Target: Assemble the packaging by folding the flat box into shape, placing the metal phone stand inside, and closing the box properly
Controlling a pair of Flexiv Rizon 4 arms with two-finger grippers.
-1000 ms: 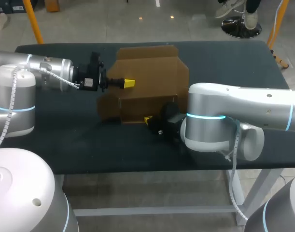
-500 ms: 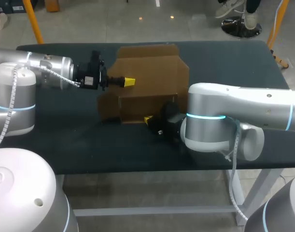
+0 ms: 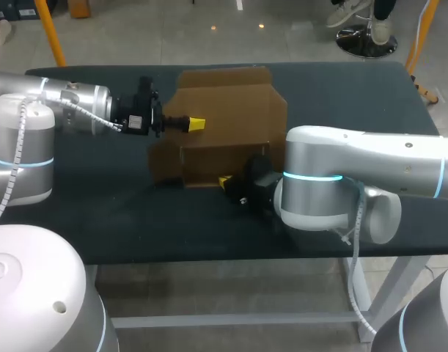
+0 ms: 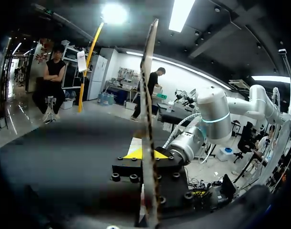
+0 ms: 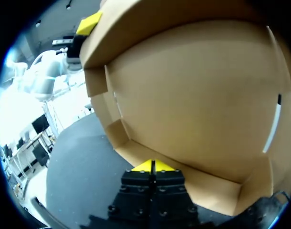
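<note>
The brown cardboard box [image 3: 231, 110] sits partly folded in the middle of the dark table, with its walls up and its top open. My left gripper [image 3: 196, 125] reaches in from the left and is shut on the left edge of the box's raised back panel. In the left wrist view that panel's thin edge [image 4: 147, 95] runs upright between the yellow tips of the left gripper [image 4: 146, 153]. My right gripper [image 3: 225, 181] is shut at the foot of the box's front wall. The right wrist view shows the right gripper [image 5: 152, 166] with its tips together against the low front flap, the box's inside [image 5: 197, 95] ahead. No phone stand shows.
The dark table [image 3: 99, 213] has bare surface to the left of the box and in front of it. My right arm's thick wrist [image 3: 319, 191] lies close against the box's right front corner.
</note>
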